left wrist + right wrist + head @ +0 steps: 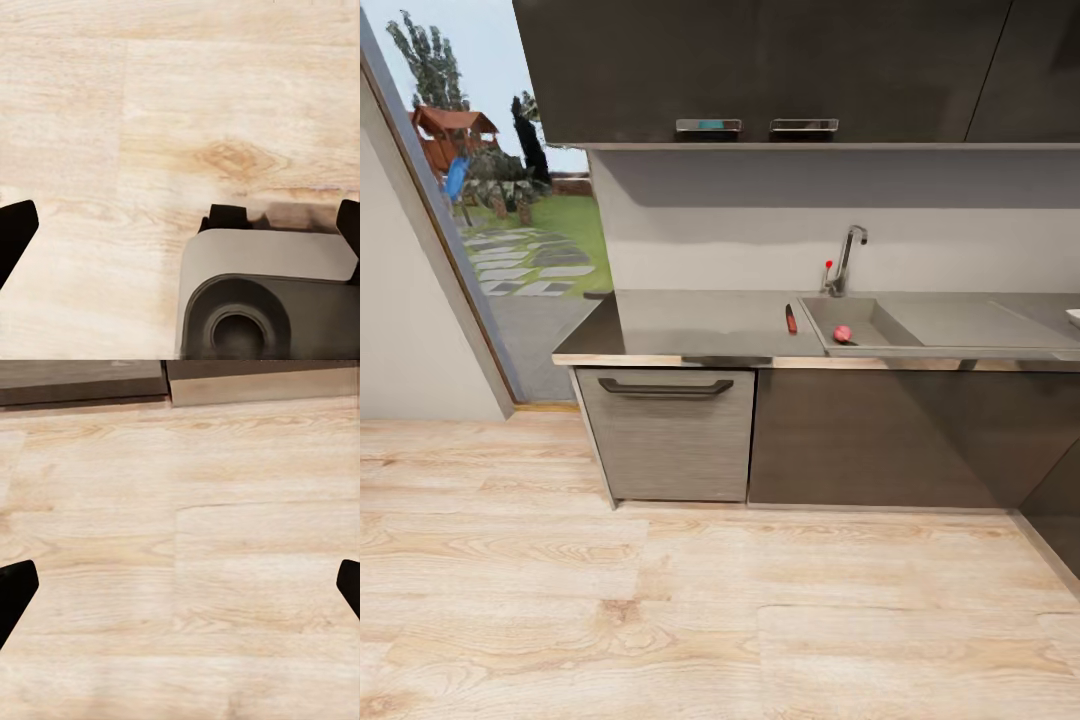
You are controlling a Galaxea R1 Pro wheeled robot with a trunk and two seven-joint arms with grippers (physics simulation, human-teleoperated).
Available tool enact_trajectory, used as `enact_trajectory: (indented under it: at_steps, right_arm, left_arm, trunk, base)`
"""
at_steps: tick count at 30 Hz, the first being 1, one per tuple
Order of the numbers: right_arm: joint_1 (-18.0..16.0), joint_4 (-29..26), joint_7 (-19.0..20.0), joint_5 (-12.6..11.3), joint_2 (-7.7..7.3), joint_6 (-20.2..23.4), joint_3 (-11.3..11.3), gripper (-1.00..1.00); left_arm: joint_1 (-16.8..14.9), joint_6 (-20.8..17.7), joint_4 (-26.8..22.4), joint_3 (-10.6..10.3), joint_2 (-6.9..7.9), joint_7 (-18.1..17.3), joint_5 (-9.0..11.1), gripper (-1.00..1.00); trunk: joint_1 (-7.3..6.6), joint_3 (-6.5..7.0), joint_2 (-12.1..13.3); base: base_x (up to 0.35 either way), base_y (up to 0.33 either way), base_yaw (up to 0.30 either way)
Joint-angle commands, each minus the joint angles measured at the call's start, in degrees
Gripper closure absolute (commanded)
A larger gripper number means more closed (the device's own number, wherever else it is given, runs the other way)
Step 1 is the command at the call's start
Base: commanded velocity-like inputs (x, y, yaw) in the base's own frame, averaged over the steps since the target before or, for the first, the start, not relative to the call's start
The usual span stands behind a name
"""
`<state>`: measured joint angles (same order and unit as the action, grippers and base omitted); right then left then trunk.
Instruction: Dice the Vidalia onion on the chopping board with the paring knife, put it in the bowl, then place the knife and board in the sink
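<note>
The small pinkish-red Vidalia onion [842,333] lies in the steel sink [875,322], below the chrome tap [847,258] with its red knob. The red-handled paring knife [791,319] rests on the grey countertop [690,322], just left of the basin. A sliver of the white bowl [1074,317] shows at the counter's far right edge. The chopping board is out of view. In the wrist views, my left gripper [180,225] and right gripper [180,589] both hang open over the pale wood floor, holding nothing. They are well short of the counter.
Dark upper cabinets [760,70] overhang the counter. Below it are a grey drawer front with a bar handle [665,387] and dark cabinet doors [880,440]. Tall glass doors [510,230] stand at the left. Part of my own body [262,300] shows in the left wrist view.
</note>
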<state>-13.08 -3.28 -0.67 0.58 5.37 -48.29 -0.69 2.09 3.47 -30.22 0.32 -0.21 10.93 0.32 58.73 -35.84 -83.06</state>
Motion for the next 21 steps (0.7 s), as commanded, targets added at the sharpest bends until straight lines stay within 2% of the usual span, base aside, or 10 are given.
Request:
enact_trajectory:
  at_steps: [1, 8, 21]
  right_arm:
    - [0.0, 0.0, -0.1, 0.0, 0.00, -0.1, -0.1, -1.00]
    - [0.0, 0.3, -0.1, -0.1, 0.09, -0.1, -0.1, -1.00]
    - [0.0, 0.3, -0.1, -0.1, -0.01, 0.0, -0.1, -1.00]
  left_arm:
    - [0.0, 0.3, 0.3, 0.0, 0.00, 0.2, 0.0, -1.00]
    - [0.0, 0.6, 1.1, 0.0, 0.03, 0.2, 0.0, -1.00]
    - [0.0, 0.7, 1.2, 0.1, 0.12, 0.2, 0.0, -1.00]
  trunk:
    - [0.00, -0.01, 0.0]
    - [0.00, 0.38, 0.0]
    - [0.00, 1.24, 0.0]
  base:
    - [0.000, 0.000, -0.054]
    - [0.075, -0.071, -0.169]
    - [0.208, -0.219, -0.198]
